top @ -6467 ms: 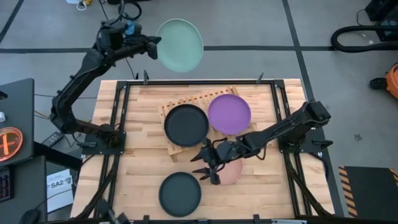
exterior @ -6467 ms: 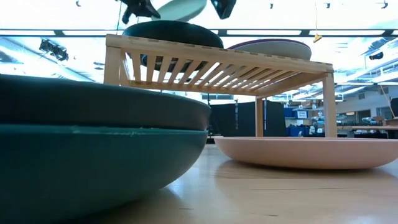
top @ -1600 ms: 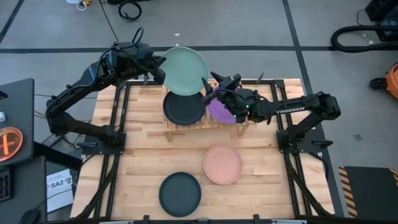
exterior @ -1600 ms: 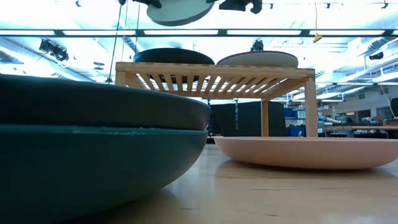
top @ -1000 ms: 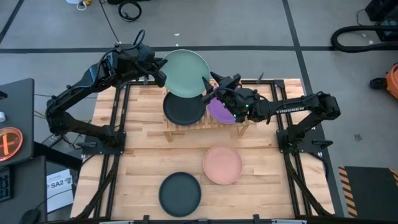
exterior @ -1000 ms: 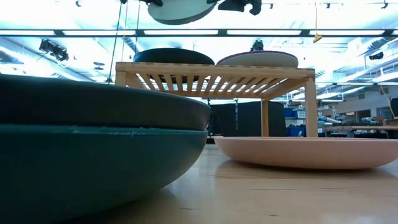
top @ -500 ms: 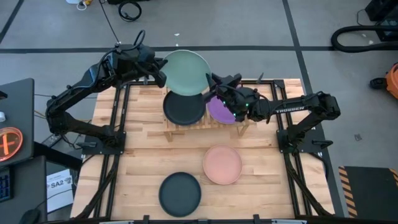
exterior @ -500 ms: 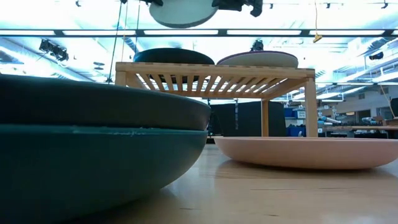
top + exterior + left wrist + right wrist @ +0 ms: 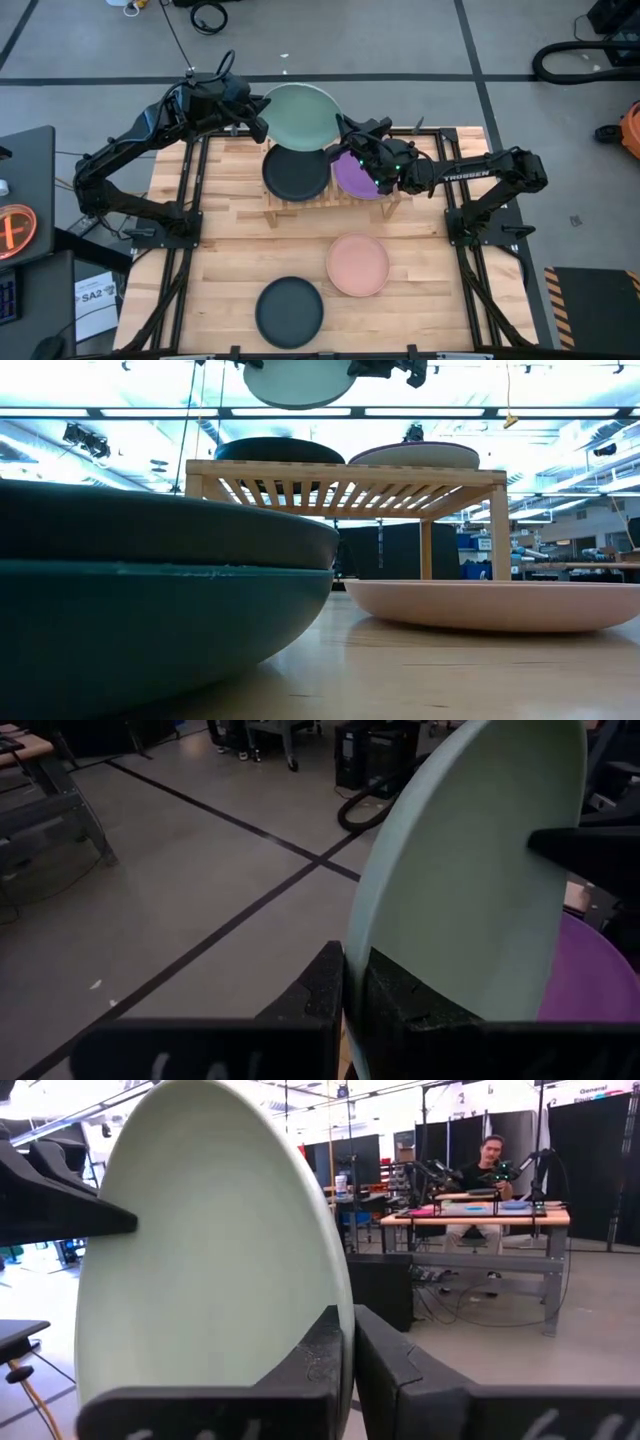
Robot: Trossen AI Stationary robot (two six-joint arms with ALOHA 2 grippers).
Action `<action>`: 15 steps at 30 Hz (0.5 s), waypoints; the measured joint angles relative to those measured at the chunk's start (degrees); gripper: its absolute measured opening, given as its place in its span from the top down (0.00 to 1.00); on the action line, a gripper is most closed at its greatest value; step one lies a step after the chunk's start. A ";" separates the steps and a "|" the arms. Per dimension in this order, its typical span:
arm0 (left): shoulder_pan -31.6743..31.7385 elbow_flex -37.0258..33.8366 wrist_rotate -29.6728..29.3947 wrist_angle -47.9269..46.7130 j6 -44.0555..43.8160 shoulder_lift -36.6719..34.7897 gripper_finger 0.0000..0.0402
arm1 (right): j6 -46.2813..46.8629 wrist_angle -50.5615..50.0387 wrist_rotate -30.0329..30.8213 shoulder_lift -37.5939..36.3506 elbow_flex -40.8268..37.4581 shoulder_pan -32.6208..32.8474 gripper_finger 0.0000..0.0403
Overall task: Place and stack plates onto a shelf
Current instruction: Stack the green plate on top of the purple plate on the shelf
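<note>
- My left gripper [image 9: 258, 112] pinches the left rim of the mint plate [image 9: 299, 116], held in the air over the far edge of the shelf [image 9: 272, 205]
- My right gripper [image 9: 345, 133] is clamped on the same plate's right rim
- Charcoal plate [image 9: 295, 173] and purple plate [image 9: 359, 178] sit side by side on the shelf
- Pink plate [image 9: 358, 264] and a dark stack [image 9: 289, 311] lie on the near table [image 9: 420, 300]

Even overhead light fell on the pale wooden tabletop [image 9: 420, 300], shadows soft. In the low view, bright ceiling strip lights [image 9: 420, 412] glared, and the nearest stacked dark teal plate [image 9: 150, 630] was blurred.
</note>
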 joint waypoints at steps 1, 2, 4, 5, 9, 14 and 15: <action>0.00 0.00 -0.02 0.04 0.00 0.00 0.93 | 0.00 -0.01 -0.03 0.00 0.00 -0.11 0.95; 0.00 0.00 -0.03 0.06 -0.01 0.00 0.93 | -0.02 -0.02 -0.07 0.00 0.00 -0.13 0.95; 0.00 0.00 -0.03 0.06 -0.02 0.02 0.93 | -0.03 -0.02 -0.04 0.00 0.00 -0.21 0.95; 0.00 0.00 0.00 0.08 -0.04 0.02 0.92 | -0.07 0.00 -0.04 0.00 0.00 -0.39 0.95; -0.01 0.00 0.15 0.09 -0.20 0.04 0.87 | -0.22 0.00 -0.23 0.00 0.00 -1.20 0.95; 0.00 0.00 -0.16 0.21 -0.20 0.04 0.77 | -0.28 -0.11 -0.38 0.00 0.00 -2.34 0.95; 0.02 0.00 -0.22 0.21 -0.20 0.04 0.75 | -0.33 -0.17 -0.22 0.01 0.00 -2.59 0.95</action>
